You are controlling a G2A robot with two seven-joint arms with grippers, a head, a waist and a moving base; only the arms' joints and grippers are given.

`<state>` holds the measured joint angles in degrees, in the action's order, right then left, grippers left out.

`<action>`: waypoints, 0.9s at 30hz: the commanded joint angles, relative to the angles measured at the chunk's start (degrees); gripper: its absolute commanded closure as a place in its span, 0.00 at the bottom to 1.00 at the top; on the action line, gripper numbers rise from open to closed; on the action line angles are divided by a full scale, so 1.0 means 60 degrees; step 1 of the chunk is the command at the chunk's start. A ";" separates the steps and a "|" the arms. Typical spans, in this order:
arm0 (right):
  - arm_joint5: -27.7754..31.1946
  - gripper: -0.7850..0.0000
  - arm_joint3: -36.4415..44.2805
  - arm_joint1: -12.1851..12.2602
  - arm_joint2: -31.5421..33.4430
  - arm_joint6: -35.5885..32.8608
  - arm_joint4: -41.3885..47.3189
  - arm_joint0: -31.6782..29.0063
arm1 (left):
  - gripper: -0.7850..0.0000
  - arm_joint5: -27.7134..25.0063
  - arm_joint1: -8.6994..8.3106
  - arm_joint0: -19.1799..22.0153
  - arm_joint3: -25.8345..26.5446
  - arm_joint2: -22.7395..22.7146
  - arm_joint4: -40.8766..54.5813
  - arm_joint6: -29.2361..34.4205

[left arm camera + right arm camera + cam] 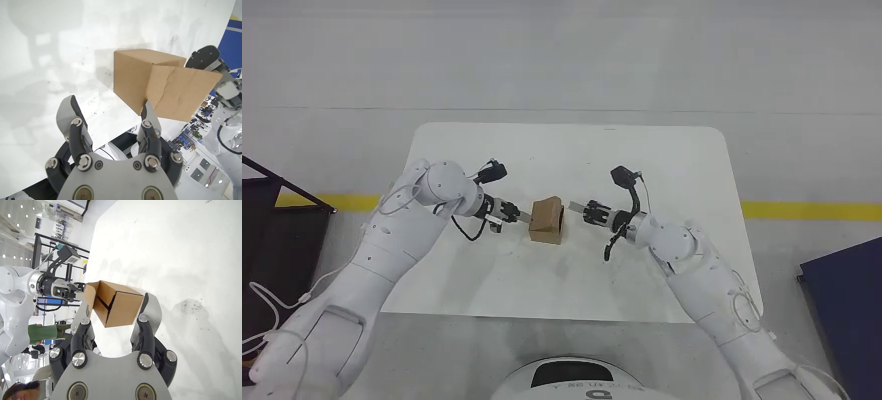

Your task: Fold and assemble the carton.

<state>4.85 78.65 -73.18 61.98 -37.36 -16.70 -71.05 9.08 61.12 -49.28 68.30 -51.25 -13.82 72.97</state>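
Note:
A small brown carton (546,223) stands near the middle of the white table (662,160), with one flap (181,94) raised and creased. My left gripper (512,212) is at one side of it, open (111,108), one fingertip (147,108) touching the corner below the flap. My right gripper (574,208) is at the opposite side, open (115,313), its fingers (149,306) either side of the carton's seamed end (117,306). The right gripper's dark pad (205,55) shows just behind the flap's top edge.
The table's front edge (542,315) passes beneath both arms. A dark frame (282,185) stands off the table's left side and a blue object (852,290) off its right. Bare table surface extends beyond the carton toward the far edge.

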 commanded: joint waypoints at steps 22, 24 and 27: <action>0.0078 0.42 0.0434 0.0092 0.0036 0.0047 0.0195 -0.0285 | 0.08 -0.3734 -0.0025 -0.0607 -0.1124 -0.1091 0.3328 -0.0494; 0.0157 0.40 0.0275 0.0061 -0.0051 0.0076 0.0366 -0.0198 | 0.16 -0.4433 0.0045 -0.0593 -0.1456 -0.1021 0.3645 -0.0654; 0.0268 0.38 -0.0009 -0.0003 -0.0178 0.0229 0.0709 -0.0057 | 0.32 -0.5198 0.0175 -0.0485 -0.1924 -0.0857 0.4048 -0.0880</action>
<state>6.21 79.15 -73.08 61.12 -36.32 -13.24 -71.61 -20.52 61.94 -52.46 57.81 -56.74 9.85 68.13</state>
